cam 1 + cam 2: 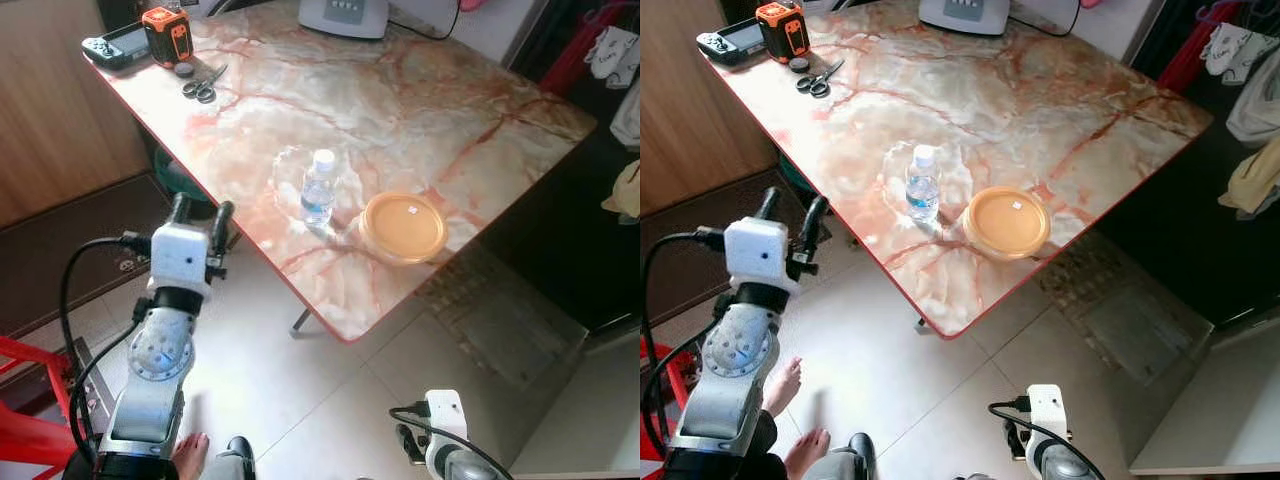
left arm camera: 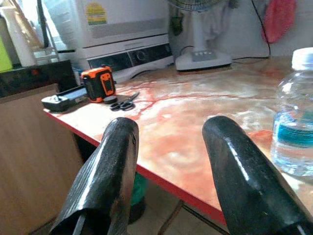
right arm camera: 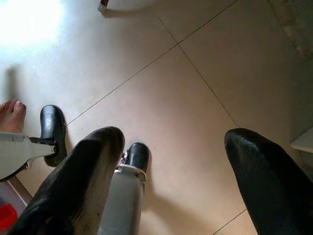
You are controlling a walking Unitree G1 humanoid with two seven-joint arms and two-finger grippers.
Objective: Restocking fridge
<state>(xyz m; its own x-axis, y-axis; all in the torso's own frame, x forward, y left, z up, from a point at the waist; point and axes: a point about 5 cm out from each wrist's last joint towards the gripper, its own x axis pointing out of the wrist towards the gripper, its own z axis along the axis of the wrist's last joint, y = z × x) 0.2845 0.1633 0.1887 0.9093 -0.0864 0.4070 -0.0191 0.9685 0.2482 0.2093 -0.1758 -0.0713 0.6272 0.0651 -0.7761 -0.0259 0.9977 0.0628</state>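
- We see the left gripper (image 1: pixel 201 212) raised just off the near-left edge of the marble table (image 1: pixel 420 110), its two black fingers (image 2: pixel 105 171) spread apart with nothing between them.
- From the left wrist view, the fingers point across the tabletop; the water bottle (image 1: pixel 318 188) stands off to one side of them, not between them.
- The water bottle is upright on the table near the front edge, clear plastic with a white cap and a blue label band.
- Just beside the bottle, on the side away from the left gripper, lies a round orange-lidded container (image 1: pixel 403 227), close to the bottle but, as far as we can tell, not touching it.
- The right gripper (image 3: pixel 171 186) hangs low by the robot's side, pointing at the tiled floor (image 3: pixel 186 98); its fingers are parted and empty.
- At the far-left corner of the table we find an orange tape measure (image 1: pixel 166 34), a dark handheld game console (image 1: pixel 115 46) next to it, and a pair of scissors (image 1: pixel 203 85) just in front of them.
- A white appliance base (image 1: pixel 344 15) sits at the far edge of the table.
- A person's bare foot (image 1: pixel 188 452) shows on the floor near the robot's left arm.
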